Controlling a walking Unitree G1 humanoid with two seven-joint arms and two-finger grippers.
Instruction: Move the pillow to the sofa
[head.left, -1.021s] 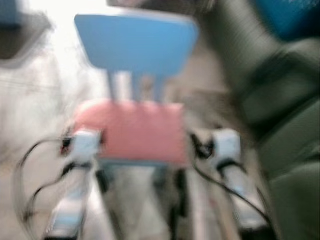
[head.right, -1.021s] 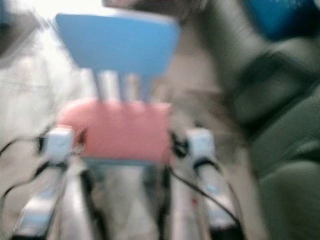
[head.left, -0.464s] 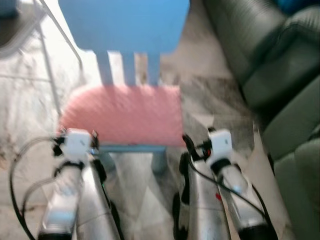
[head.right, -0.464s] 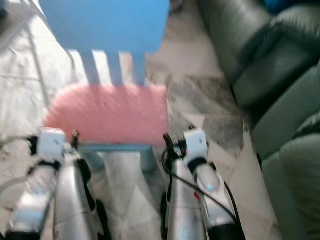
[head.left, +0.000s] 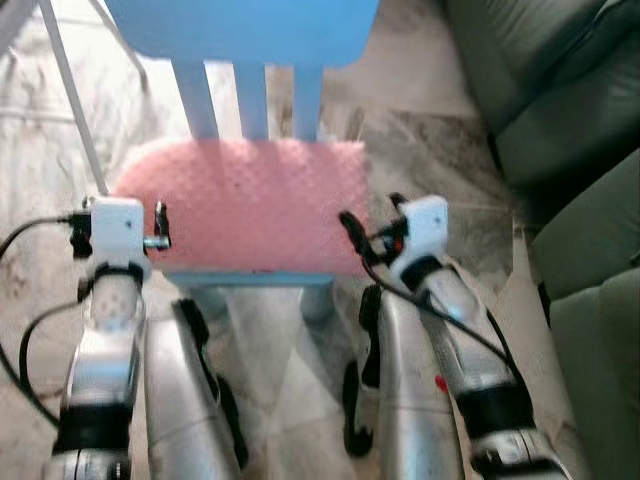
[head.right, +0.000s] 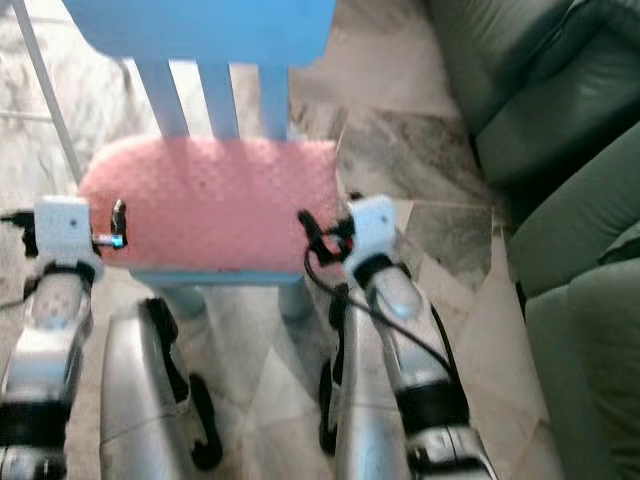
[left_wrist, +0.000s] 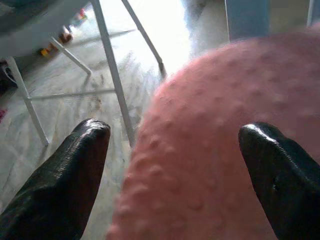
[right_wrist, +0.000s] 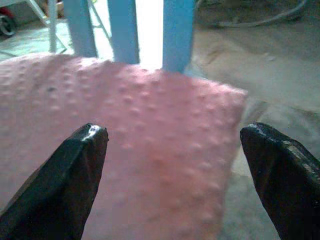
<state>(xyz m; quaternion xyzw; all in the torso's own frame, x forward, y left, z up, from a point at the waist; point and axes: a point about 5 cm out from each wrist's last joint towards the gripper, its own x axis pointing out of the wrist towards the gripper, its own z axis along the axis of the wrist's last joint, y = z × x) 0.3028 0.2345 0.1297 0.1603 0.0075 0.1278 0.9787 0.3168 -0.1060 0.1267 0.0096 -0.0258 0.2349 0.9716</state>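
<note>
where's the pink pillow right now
The pink pillow lies on the seat of the blue chair, straight ahead of the robot in the eye views, between the left gripper and right gripper, with the green sofa off to the right.

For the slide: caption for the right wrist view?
Right hand open, fingers straddling the pink pillow on the blue chair.

A blue chair (head.left: 245, 30) (slatted back) stands on marbled floor (head.left: 420, 150); white frame legs (left_wrist: 112, 75) nearby.
</note>
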